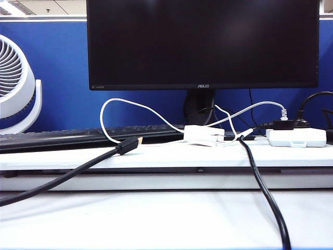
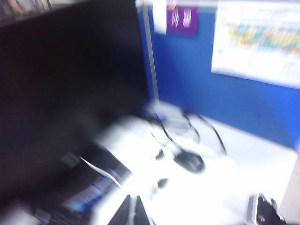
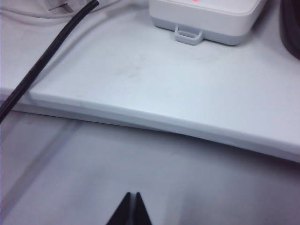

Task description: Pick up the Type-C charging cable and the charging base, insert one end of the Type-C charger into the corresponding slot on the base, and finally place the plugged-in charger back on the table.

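Note:
The Type-C charging cable (image 1: 102, 121) is a thin white cord that loops up over the raised shelf (image 1: 62, 159) and runs to the charging base (image 1: 204, 134), a small white block lying on the shelf below the monitor. Neither gripper shows in the exterior view. In the blurred left wrist view, my left gripper (image 2: 132, 206) is shut and empty, with the dark monitor (image 2: 61, 93) to one side. My right gripper (image 3: 131, 196) is shut and empty over the bare table (image 3: 197, 183), short of the shelf edge (image 3: 154, 119).
A thick black cable with a gold-tipped plug (image 1: 129, 145) lies across the shelf's left part. Another black cable (image 1: 265, 192) runs down over the table. A larger white box (image 1: 296, 137) with a front notch sits at the right, and a fan (image 1: 18, 86) stands at the left.

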{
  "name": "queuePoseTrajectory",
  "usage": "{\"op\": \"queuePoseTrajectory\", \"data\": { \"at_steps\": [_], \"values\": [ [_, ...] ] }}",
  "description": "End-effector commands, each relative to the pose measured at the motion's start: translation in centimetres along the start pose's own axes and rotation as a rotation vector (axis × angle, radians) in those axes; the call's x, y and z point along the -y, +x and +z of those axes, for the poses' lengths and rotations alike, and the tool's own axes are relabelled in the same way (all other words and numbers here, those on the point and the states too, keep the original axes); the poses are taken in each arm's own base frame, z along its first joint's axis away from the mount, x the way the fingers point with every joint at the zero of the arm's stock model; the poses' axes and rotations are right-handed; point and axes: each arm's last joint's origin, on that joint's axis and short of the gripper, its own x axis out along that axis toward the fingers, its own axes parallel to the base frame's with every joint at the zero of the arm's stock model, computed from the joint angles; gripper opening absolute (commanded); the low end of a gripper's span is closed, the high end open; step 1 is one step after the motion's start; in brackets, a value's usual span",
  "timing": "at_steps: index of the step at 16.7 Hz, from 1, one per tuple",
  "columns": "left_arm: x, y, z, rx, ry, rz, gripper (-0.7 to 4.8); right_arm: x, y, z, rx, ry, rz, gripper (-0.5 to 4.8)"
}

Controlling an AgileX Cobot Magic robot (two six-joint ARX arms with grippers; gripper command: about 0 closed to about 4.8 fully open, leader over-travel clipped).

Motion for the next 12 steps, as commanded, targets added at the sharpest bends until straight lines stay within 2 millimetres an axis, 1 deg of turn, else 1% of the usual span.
{"op": "queuePoseTrajectory", "data": {
  "at_steps": [1, 3, 4, 5, 7, 8, 10, 11, 12],
  "values": [
    [-2.9, 3.5, -3.5, -0.07, -0.063, 0.024, -0.06, 0.0, -0.1, 0.3, 0.022, 0.006, 0.001, -0.01],
    [-5.1, 4.6, -6.8, -0.147, -0.092, 0.085, -0.06, -0.1, -0.1, 0.4, 0.022, 0.006, 0.006, -0.01],
    [-6.1, 4.6, -8.2, -0.175, -0.106, 0.125, -0.06, -0.1, -0.1, 0.4, 0.021, 0.006, 0.006, -0.01],
    [-7.3, 4.1, -9.5, -0.184, -0.119, 0.176, -0.06, -0.1, -0.1, 0.4, 0.021, 0.006, 0.006, -0.01],
    [-9.1, 2.2, -11.9, -0.153, -0.145, 0.281, -0.06, -0.1, -0.1, 0.4, 0.021, 0.006, 0.006, -0.01],
    [-9.2, 1.3, -13.0, -0.14, -0.151, 0.315, -0.06, -0.1, -0.1, 0.4, 0.021, 0.006, 0.007, -0.01],
    [-9.2, -1.5, -16.0, -0.108, -0.16, 0.402, -0.06, -0.1, -0.1, 0.4, 0.021, 0.006, 0.006, -0.01],
    [-9.2, -2.7, -17.1, -0.092, -0.164, 0.44, -0.06, 0.0, -0.1, 0.4, 0.022, 0.006, 0.002, -0.01],
    [-8.9, -4.3, -18.7, -0.074, -0.177, 0.491, -0.06, -0.1, -0.1, 0.4, 0.022, 0.006, 0.004, -0.01]
  ]
}}
